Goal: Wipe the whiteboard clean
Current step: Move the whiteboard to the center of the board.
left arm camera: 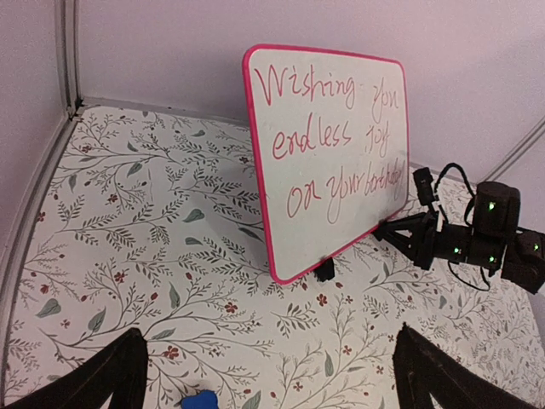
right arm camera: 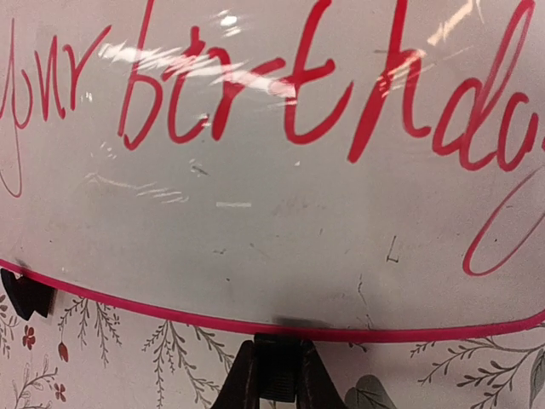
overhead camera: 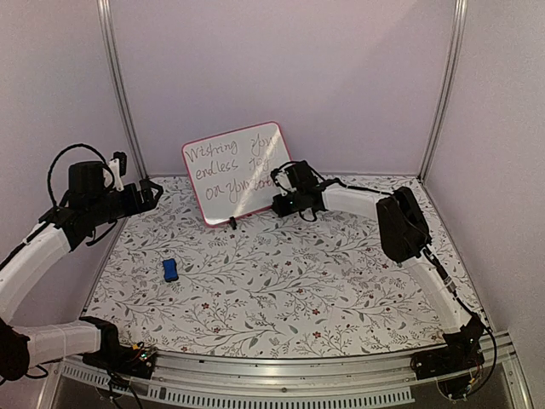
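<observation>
The whiteboard (overhead camera: 238, 172) stands upright at the back of the table, pink-red framed, with handwritten red text on it. It also fills the right wrist view (right arm camera: 272, 221) and shows in the left wrist view (left arm camera: 328, 153). My right gripper (overhead camera: 278, 203) (right arm camera: 277, 356) is shut on the board's right black clip foot (right arm camera: 277, 375) at its lower edge. The other foot (right arm camera: 24, 294) rests on the table. My left gripper (overhead camera: 154, 192) (left arm camera: 272, 396) is open and empty, raised at the left, facing the board. The blue eraser (overhead camera: 170, 270) (left arm camera: 201, 400) lies below it.
The floral table cover (overhead camera: 298, 281) reaches to the pale lavender walls on the back and both sides. A metal rail (overhead camera: 281, 375) runs along the near edge. The right arm (overhead camera: 400, 226) stretches across the right half of the table.
</observation>
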`<act>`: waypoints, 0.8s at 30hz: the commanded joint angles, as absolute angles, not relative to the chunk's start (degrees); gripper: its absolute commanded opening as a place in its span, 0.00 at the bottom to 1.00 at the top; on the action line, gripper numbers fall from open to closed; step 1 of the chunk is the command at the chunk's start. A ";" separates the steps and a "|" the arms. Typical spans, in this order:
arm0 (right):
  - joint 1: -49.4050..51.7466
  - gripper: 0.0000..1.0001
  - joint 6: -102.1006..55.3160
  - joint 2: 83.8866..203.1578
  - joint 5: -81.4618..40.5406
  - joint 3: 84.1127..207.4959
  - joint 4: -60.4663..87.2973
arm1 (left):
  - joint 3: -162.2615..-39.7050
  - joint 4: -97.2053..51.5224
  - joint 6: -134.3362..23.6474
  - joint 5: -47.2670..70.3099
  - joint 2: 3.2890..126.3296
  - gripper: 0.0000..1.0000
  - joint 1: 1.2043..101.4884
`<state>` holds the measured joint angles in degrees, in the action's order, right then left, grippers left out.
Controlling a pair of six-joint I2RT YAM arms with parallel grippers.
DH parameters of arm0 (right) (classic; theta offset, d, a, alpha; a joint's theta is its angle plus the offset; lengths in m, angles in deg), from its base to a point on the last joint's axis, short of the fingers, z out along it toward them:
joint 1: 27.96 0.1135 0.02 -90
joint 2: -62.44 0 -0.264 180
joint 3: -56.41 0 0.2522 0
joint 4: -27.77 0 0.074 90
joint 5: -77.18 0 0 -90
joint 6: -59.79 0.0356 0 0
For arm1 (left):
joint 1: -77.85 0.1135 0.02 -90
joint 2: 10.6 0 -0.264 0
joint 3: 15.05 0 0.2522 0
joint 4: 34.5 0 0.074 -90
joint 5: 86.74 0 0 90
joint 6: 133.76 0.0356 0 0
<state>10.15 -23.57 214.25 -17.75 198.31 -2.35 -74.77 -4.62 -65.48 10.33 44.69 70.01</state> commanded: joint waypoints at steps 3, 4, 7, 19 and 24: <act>11.27 0.00 -23.41 215.36 -16.41 198.06 -3.24 | -74.16 -5.51 -65.76 10.64 44.26 1.00 70.65; 11.39 0.00 -23.47 214.72 -15.83 197.00 -2.94 | -74.14 -5.49 -65.77 10.64 44.25 1.00 70.64; 11.79 0.00 -23.32 212.31 -13.41 192.82 -1.61 | -74.16 -5.44 -65.81 10.64 44.08 1.00 70.63; 13.57 0.00 -20.00 201.30 -4.65 173.60 5.62 | -73.98 -5.44 -65.82 10.64 43.33 1.00 70.64; 13.82 0.00 -16.91 196.04 -2.32 164.01 8.17 | -73.89 -5.40 -66.04 10.11 43.19 1.00 70.64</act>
